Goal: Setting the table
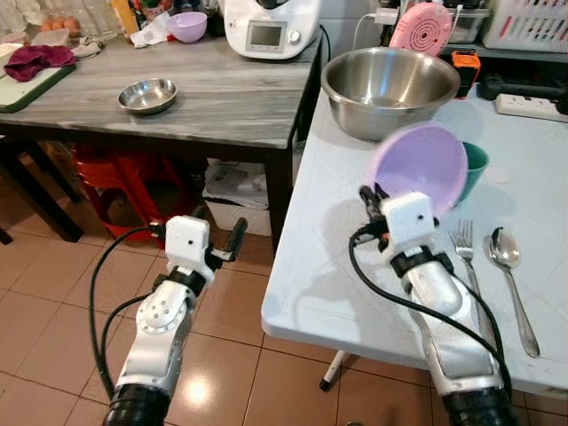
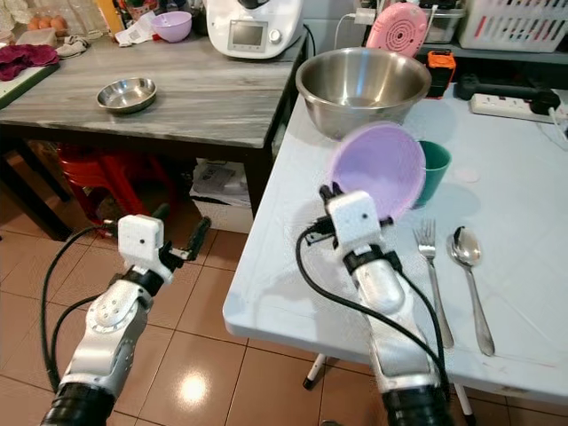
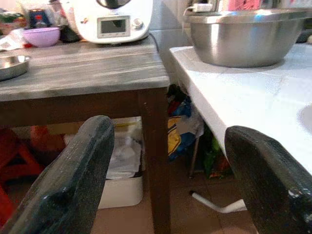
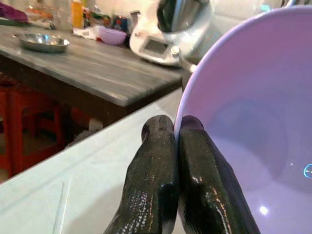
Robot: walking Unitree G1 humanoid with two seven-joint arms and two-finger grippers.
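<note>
Lilac bowl [image 1: 419,166] tilted on edge above white table [image 1: 337,248].

White appliance [image 1: 271,27], red stool [image 1: 124,182], pink fan [image 1: 421,27].

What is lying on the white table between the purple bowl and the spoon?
A fork lies there, parallel to the spoon, in the left eye view. The green cup stands just behind the purple bowl, which the right claw holds.

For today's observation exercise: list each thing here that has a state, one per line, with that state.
Right gripper: shut on the purple bowl's rim.
Purple bowl: held tilted above the white table.
Left gripper: open, holding nothing, over the floor.
Large steel bowl: upright on the white table.
Fork: lying flat.
Spoon: lying flat beside the fork.
</note>
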